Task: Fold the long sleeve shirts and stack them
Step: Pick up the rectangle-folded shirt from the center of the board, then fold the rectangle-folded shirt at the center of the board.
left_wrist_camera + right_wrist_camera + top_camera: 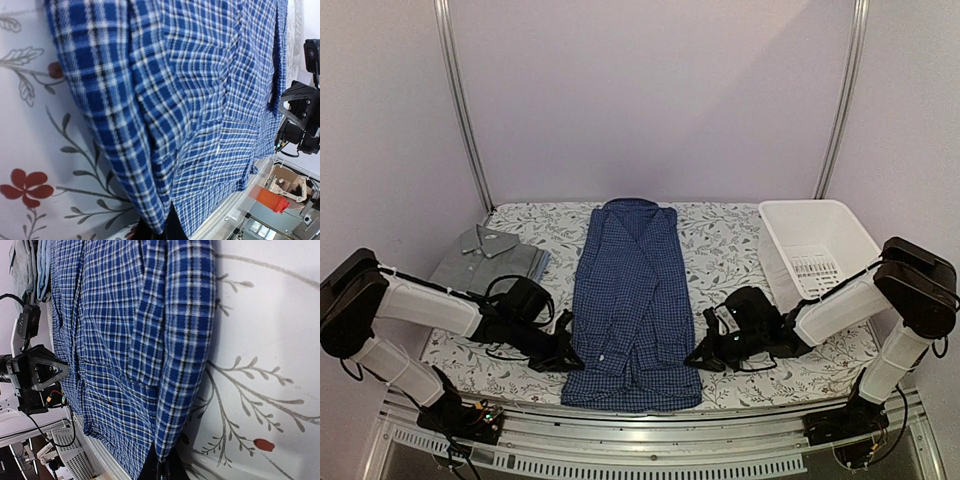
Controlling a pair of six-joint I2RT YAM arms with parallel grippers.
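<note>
A dark blue checked shirt (632, 300) lies lengthwise in the middle of the table, collar at the far end, sides folded inward into a long strip. My left gripper (568, 352) is at its left edge near the hem. In the left wrist view the folded edge (150, 165) runs down into the dark fingers (175, 229), shut on the cloth. My right gripper (698, 357) is at the right edge near the hem. In the right wrist view the shirt's edge (185, 365) ends between its dark fingers (150, 469). A folded grey shirt (485, 255) lies at the far left on a light blue one (542, 262).
A white plastic basket (806, 204) stands at the far right. The table wears a floral cloth (720, 240). A metal rail (650, 430) runs along the near edge, just below the shirt's hem. Upright frame poles stand at the back corners.
</note>
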